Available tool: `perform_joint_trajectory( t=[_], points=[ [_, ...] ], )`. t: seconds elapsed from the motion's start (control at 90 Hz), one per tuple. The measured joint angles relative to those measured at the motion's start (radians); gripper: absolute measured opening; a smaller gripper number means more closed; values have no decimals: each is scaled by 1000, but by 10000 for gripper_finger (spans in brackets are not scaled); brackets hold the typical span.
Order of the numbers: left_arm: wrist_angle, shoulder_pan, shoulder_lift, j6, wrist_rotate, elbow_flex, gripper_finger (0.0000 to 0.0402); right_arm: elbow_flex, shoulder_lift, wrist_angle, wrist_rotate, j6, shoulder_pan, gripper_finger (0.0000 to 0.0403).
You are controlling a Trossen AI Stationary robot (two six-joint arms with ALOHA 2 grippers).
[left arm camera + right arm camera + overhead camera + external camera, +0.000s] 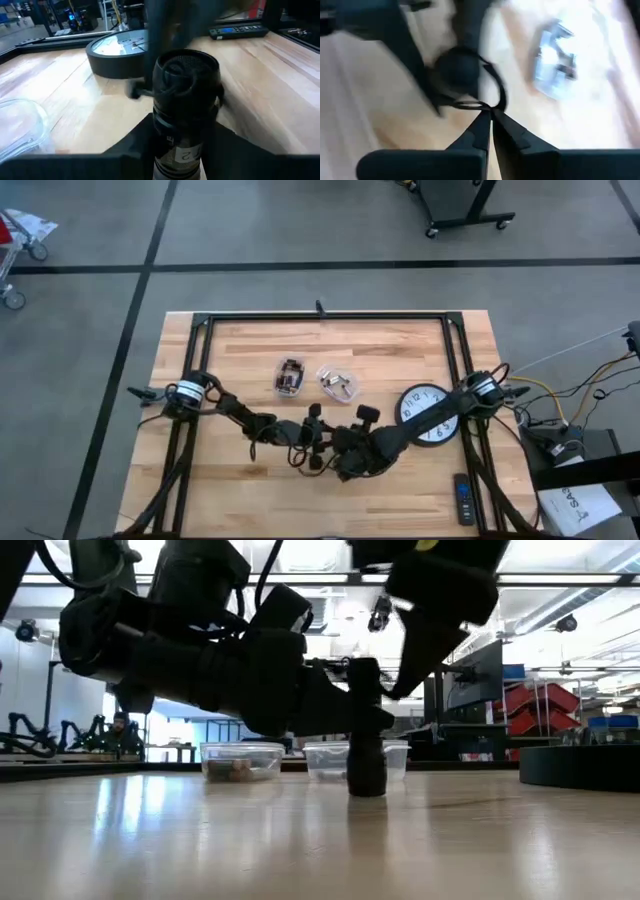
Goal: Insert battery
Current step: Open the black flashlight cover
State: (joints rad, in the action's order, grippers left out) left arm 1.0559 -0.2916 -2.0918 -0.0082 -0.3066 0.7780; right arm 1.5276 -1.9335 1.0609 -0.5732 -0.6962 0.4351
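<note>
A black flashlight [184, 95] stands upright near the table's middle, its lower end on the wood [367, 788], with a thin cord loop [472, 105] at its top cap. My left gripper [306, 436] comes in from the table's left and is shut on the flashlight's body. My right gripper [491, 116] reaches in from the right, shut, its tips at the cord loop beside the cap [459, 67]. No battery shows clearly outside the two clear tubs. My left gripper pinches the flashlight's labelled body [181, 152], below the cap, between its two fingers, coming about level from the table's left. The flashlight stands upright with its bottom on the table. My right gripper's shut fingertips [482, 125] meet the cord loop; whether the cord is pinched between them I cannot tell.
Two clear tubs stand farther back, one with dark parts [290, 377] and one with pale metal pieces [338, 383]. A round wall clock [425, 412] lies flat at the right, under the right arm. A remote [462, 498] lies near the front right corner.
</note>
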Motion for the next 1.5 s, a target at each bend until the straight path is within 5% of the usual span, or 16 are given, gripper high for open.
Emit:
perform_joint_trajectory(
  t=[0.322, 0.522, 0.844, 1.5],
  points=[
    [0, 0, 0, -1, -1, -1, 94, 4, 80, 61, 76, 65, -22, 12],
    [0, 0, 0, -4, -2, -2, 94, 5, 80, -149, 260, 29, -68, 86],
    [0, 0, 0, -5, -7, -2, 94, 0, 68, -229, 224, 65, -81, 181],
    [-1, 1, 0, -6, -24, -3, 94, -69, 44, -368, 195, 26, -80, 98]
  ],
)
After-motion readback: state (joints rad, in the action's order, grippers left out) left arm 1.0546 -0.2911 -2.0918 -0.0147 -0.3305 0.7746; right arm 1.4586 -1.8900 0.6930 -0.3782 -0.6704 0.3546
